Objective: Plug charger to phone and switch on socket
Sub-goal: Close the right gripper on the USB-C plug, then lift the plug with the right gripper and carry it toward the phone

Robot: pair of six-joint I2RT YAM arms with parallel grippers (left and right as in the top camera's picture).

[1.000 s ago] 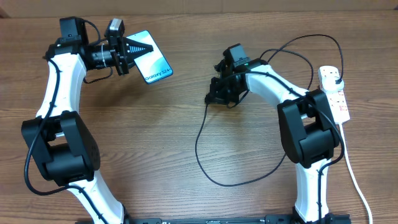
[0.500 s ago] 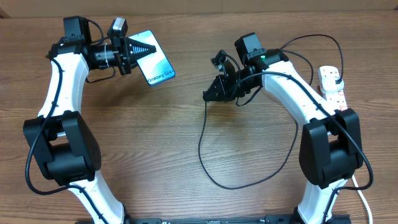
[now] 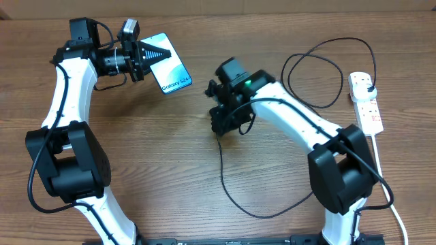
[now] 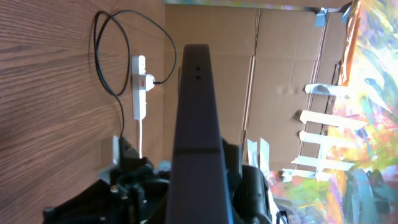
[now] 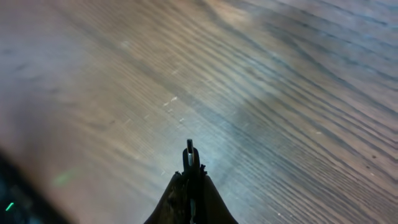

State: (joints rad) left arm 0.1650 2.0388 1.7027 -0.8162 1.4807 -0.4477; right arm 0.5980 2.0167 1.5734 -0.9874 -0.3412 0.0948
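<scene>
My left gripper (image 3: 151, 53) is shut on the phone (image 3: 172, 70), holding it above the table at the far left, its light blue "Galaxy S24" screen up. The left wrist view shows the phone (image 4: 196, 118) edge-on between the jaws. My right gripper (image 3: 220, 125) is right of the phone and apart from it. It is shut on the charger's connector tip (image 5: 189, 153), which sticks out past the fingertips (image 5: 180, 186). The black charger cable (image 3: 231, 194) loops over the table to a plug head (image 3: 368, 86) in the white socket strip (image 3: 366, 105).
The socket strip's white cord (image 3: 385, 190) runs down the right side toward the table's front edge. The strip (image 4: 140, 87) and cable loop (image 4: 107, 56) also show in the left wrist view, with cardboard boxes (image 4: 273, 74) behind the table.
My right arm has swung left and nearer the phone, carrying the connector tip and dragging the cable with it. The left arm and phone have hardly moved.
</scene>
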